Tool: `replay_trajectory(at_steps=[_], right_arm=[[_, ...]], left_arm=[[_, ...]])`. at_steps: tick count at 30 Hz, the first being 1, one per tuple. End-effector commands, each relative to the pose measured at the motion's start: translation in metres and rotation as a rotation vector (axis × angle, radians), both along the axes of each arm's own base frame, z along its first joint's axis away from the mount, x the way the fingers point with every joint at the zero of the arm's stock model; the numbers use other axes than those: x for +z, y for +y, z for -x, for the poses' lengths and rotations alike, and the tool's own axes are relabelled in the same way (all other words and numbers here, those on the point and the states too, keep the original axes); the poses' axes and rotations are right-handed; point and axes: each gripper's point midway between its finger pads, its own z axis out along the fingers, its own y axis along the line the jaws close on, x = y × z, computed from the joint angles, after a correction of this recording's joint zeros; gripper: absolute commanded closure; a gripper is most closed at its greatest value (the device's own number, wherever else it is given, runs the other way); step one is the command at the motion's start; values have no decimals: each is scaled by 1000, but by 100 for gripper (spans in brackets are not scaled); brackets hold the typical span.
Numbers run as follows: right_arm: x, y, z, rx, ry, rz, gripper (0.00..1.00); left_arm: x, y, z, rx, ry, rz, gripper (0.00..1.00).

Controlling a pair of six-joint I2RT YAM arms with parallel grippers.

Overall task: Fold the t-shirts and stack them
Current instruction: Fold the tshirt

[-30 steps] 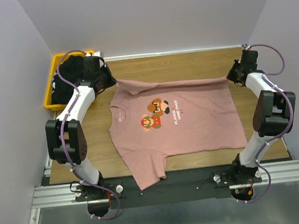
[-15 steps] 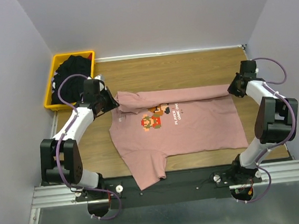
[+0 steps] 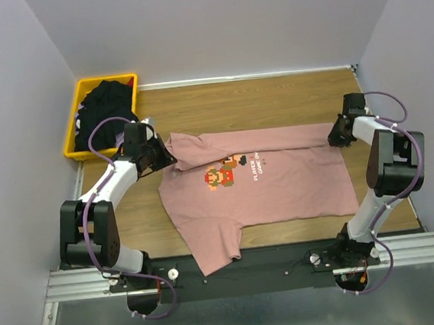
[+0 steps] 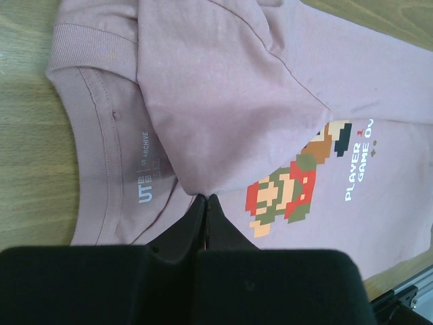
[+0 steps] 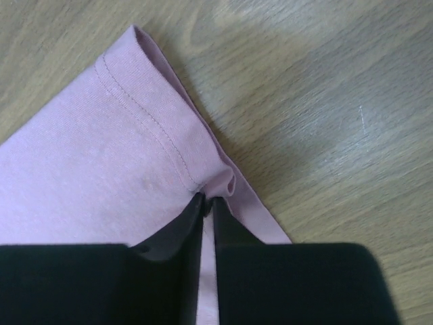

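The dusty pink t-shirt lies chest-up on the wooden table, pixel figures and white text showing. Its far edge is folded toward me in a long strip over the upper chest. My left gripper is shut on the folded sleeve edge beside the collar; in the left wrist view it pinches the fold just left of the pixel figures. My right gripper is shut on the far right hem corner; in the right wrist view it nips the hem. Black t-shirts lie heaped in the bin.
A yellow bin stands at the table's far left corner. One sleeve hangs over the table's near edge by the metal rail. Purple walls close in left, right and back.
Both grippers have pulled the shirt's far edge toward me, laying it over the chest. The fold now covers the top of the upper pixel figure.
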Motion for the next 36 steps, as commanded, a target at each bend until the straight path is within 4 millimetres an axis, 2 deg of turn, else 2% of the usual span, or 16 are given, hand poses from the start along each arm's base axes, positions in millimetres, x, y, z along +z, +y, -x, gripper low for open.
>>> replay_trajectory(at_steps=[1, 3, 6, 11, 13, 16, 19, 22, 24, 29, 32, 36], right_arm=[[0, -8, 4, 6, 39, 30, 80], [5, -6, 3, 17, 33, 24, 68], [26, -1, -3, 33, -16, 34, 54], [66, 3, -16, 48, -108, 66, 41], [74, 5, -18, 51, -131, 67, 37], [87, 11, -22, 71, -160, 73, 36], [91, 18, -25, 102, -167, 86, 35], [92, 28, -27, 138, -173, 79, 32], [94, 37, -30, 174, -181, 68, 32], [97, 77, -36, 314, -191, 70, 32], [93, 97, -38, 374, -189, 60, 32], [89, 121, -41, 440, -186, 50, 32]], left_arm=[[10, -4, 2, -12, -29, 25, 100], [11, -7, 2, -16, -28, 32, 100], [17, -14, 4, -35, -38, 43, 100], [32, -34, 15, -65, -47, 66, 100], [40, -37, 19, -59, -58, 82, 100], [45, -44, 25, -62, -61, 89, 100], [53, -50, 34, -70, -69, 105, 100], [53, -55, 39, -79, -64, 106, 100], [46, -54, 42, -72, -46, 97, 100], [34, -64, 58, -83, -4, 118, 100], [35, -69, 67, -92, 2, 134, 100], [30, -61, 67, -62, -4, 103, 100]])
